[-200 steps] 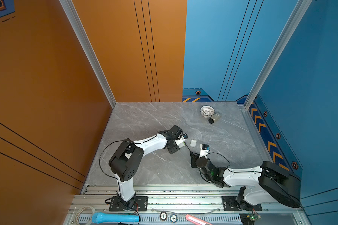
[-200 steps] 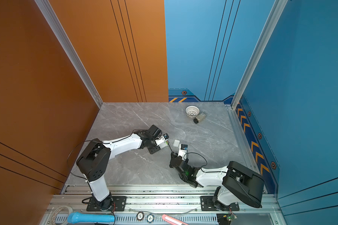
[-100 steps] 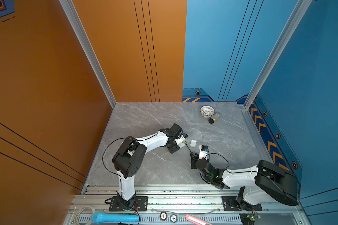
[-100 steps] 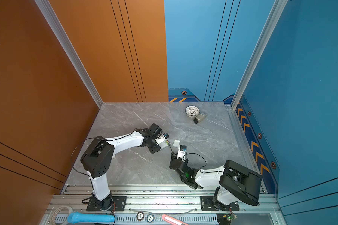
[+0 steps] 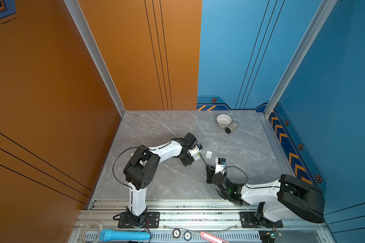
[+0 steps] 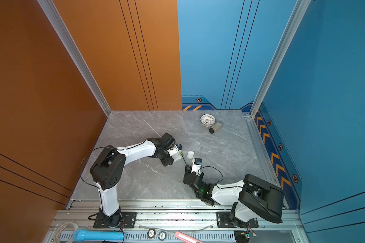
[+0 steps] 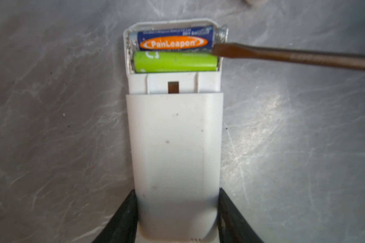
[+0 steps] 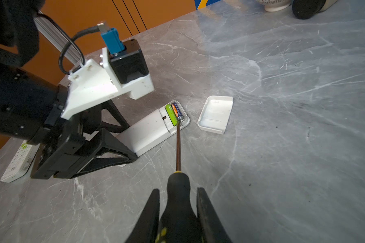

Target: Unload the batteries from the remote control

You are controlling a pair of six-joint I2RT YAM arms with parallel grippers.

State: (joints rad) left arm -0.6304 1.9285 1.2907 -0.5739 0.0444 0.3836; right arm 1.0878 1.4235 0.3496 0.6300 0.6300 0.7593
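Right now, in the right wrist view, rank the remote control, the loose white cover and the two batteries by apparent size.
Largest to smallest:
1. remote control, though partly hidden by the arm holding it
2. white cover
3. green battery and blue battery: they look about alike, so I leave them unranked

Orange wall panels (image 5: 51,84) with thin dark lines close the left and back. Blue wall panels (image 5: 335,84) close the right and back. Slanting aluminium posts (image 5: 93,52) stand at the corners. The surface (image 5: 167,185) is grey, white-veined marble-look. Orange chevrons (image 5: 293,156) line the blue skirting. An aluminium rail (image 5: 198,210) edges the front.
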